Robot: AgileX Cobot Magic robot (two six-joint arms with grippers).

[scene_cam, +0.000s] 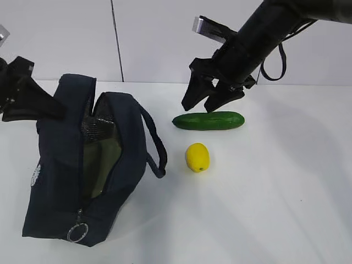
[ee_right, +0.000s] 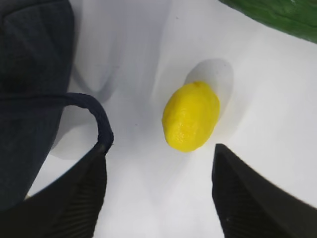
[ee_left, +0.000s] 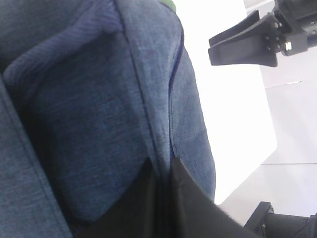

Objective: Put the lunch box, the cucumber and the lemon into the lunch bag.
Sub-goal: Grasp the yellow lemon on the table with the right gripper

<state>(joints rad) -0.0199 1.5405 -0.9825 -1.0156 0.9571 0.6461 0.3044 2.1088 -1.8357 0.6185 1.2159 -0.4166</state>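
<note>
Lemon (ee_right: 191,116) ahead, between right fingers (ee_right: 257,198)

1. My left gripper (scene_cam: 52,107) is pressed against the lunch bag (scene_cam: 60,181), its fingertips buried in fabric in the left wrist view.
2. The cucumber (ee_right: 277,15) is cut off by the right wrist view's top edge.
3. Deep inside the lunch bag is too dark to make out.
</note>
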